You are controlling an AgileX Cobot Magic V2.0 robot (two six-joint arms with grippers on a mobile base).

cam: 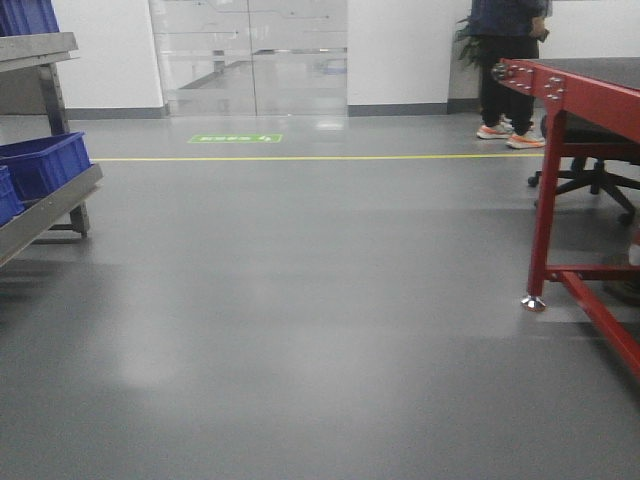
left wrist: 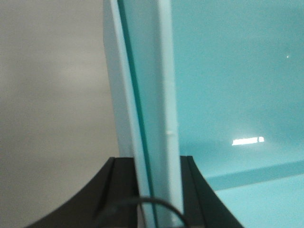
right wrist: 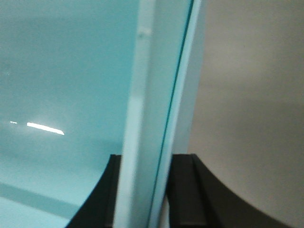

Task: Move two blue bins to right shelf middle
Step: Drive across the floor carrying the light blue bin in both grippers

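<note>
The left claw (left wrist: 151,164) is shut tight on the bin (left wrist: 237,85). Its two black jaws sit at the bottom of the frame, one on each side of the upright rim (left wrist: 164,95), with no gap showing. The right claw (right wrist: 145,159) mirrors it, pinching the opposite wall at the bottom centre of its own view. The bin is therefore held between the two arms, with its hollow on the right of the left wrist view and on the left of the right wrist view. A dark seam runs up the pinched edge. It may mark a second bin nested in the first, but I cannot tell.

The plastic looks hard, glossy and thin-walled. I judge it stiff and light when empty, but slick under the pads. The rim is the sensible hold, and both arms must move together or the wall will twist out of the grip.

In the front view, a shelf (cam: 50,205) at the left edge carries other bins (cam: 45,160). A red table (cam: 545,180) stands at the right with a person (cam: 510,70) behind it, and bare floor (cam: 300,330) lies between. The target shelf is not plainly in sight.
</note>
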